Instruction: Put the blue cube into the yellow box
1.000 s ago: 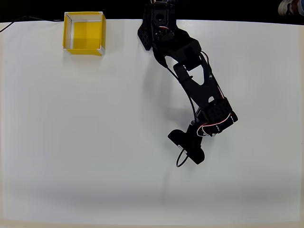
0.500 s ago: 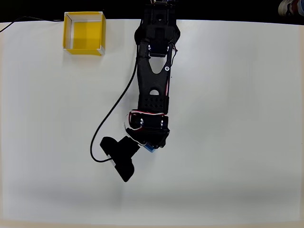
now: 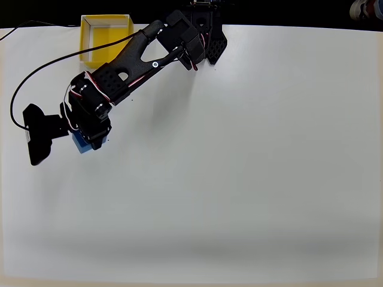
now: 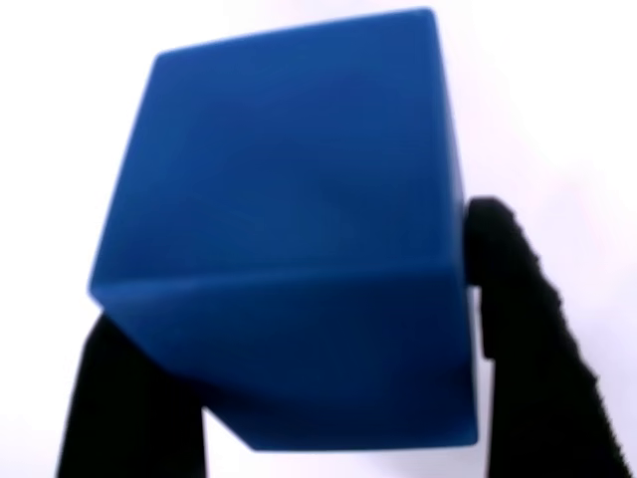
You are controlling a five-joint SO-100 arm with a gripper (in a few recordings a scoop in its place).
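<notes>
Overhead view is showing the white tabletop (image 3: 239,167) spreading wide beneath everything, with the black arm (image 3: 128,60) reaching from its base at the top edge down toward the left side of the picture. Above the pincer (image 3: 88,141) and a little to its right in that view, the yellow box (image 3: 106,40) is sitting open-topped near the tabletop's far edge, well apart from the pincer. The pincer is pinching the blue cube (image 3: 82,143), whose corner is peeking out from under the wrist housing. Seen from the wrist, the blue cube (image 4: 299,229) is sitting tilted between the two black fingers (image 4: 518,329), one pressing against each side, against a bright white background.
</notes>
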